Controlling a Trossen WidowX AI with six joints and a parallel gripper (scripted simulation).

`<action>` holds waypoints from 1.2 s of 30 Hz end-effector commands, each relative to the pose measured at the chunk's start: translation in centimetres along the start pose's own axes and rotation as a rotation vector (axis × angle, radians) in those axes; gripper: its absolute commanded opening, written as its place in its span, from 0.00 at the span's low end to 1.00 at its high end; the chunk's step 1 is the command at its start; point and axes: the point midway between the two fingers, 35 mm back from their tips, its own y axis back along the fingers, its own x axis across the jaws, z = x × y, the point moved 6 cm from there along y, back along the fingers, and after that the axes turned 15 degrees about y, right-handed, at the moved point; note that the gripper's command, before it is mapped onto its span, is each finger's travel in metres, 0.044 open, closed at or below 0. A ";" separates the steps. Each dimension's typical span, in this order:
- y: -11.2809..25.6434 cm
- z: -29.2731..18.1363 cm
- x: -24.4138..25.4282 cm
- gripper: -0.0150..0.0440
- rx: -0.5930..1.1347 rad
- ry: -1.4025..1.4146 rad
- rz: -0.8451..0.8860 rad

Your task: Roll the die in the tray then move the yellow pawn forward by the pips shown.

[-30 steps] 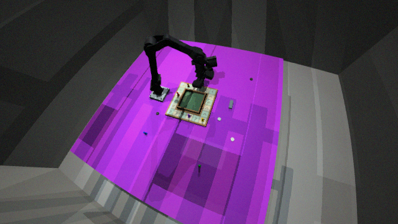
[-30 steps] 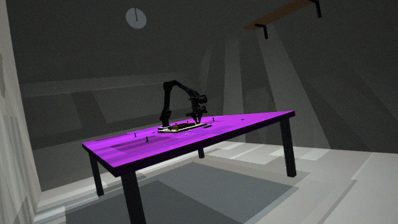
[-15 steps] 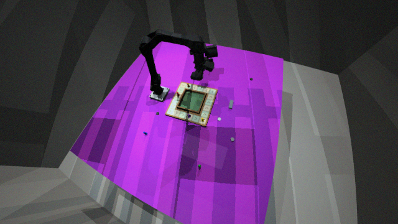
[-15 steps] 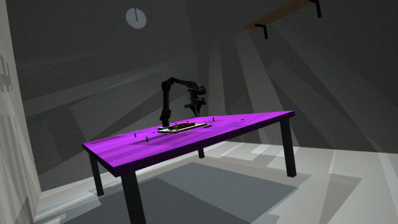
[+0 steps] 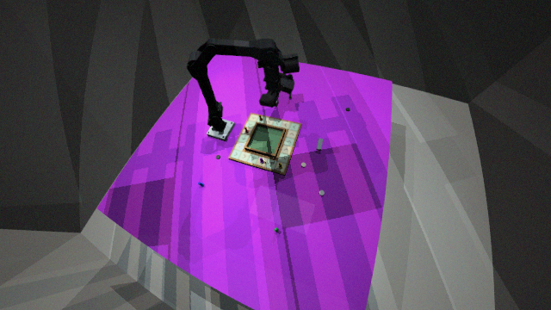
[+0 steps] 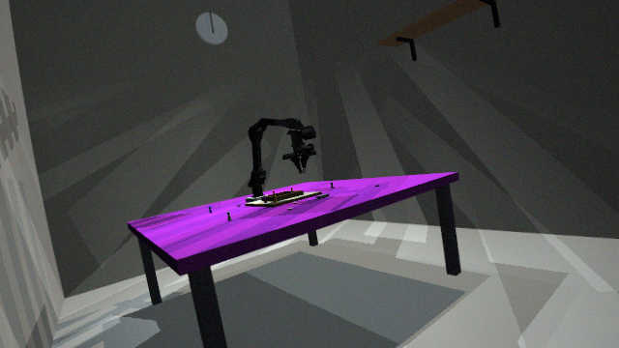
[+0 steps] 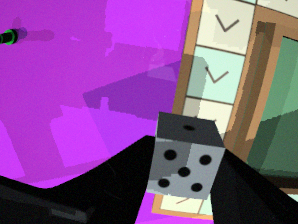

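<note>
My gripper (image 6: 302,170) (image 7: 183,151) is shut on the die and holds it in the air, above the board's far side. The die (image 7: 189,167) is white; its face towards the wrist camera shows five pips, and a darker side face shows one. The board (image 5: 235,153) (image 7: 220,25) has pale squares with arrows around the tray (image 5: 261,153) (image 7: 256,70), which has a brown rim and a green floor. The yellow pawn (image 5: 280,165) (image 6: 275,197) stands near the board's near right corner in the top view.
A purple pawn (image 5: 262,160) and a red pawn (image 5: 246,130) stand on the board, with another dark reddish pawn (image 5: 260,117). On the table are a blue piece (image 5: 201,184), a green piece (image 5: 276,230), a grey block (image 5: 319,144) and pale discs (image 5: 303,164) (image 5: 321,193).
</note>
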 end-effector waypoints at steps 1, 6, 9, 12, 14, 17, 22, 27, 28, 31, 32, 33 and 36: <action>-0.4 -0.3 -2.2 0.25 0.000 -0.005 0.001; -1.1 -0.8 -4.8 0.25 0.001 -0.011 -0.001; -1.5 -1.2 -6.3 0.25 0.001 -0.014 -0.003; -1.9 -1.7 -7.8 0.25 0.001 -0.018 -0.004; -2.2 -2.0 -8.7 0.25 0.002 -0.020 -0.005; -2.6 -2.7 -10.1 0.25 0.002 -0.023 -0.006; -3.2 -3.9 -12.2 0.25 0.003 -0.029 -0.008; -3.7 -4.8 -13.6 0.25 0.003 -0.033 -0.009; -3.7 -4.8 -13.6 0.25 0.003 -0.033 -0.009; -3.8 -4.9 -13.6 0.25 -0.018 -0.033 -0.016; -3.8 -5.0 -13.6 0.25 -0.045 -0.032 -0.024; -3.9 -5.2 -13.5 0.25 -0.077 -0.032 -0.034; -4.1 -5.6 -13.3 0.25 -0.175 -0.031 -0.064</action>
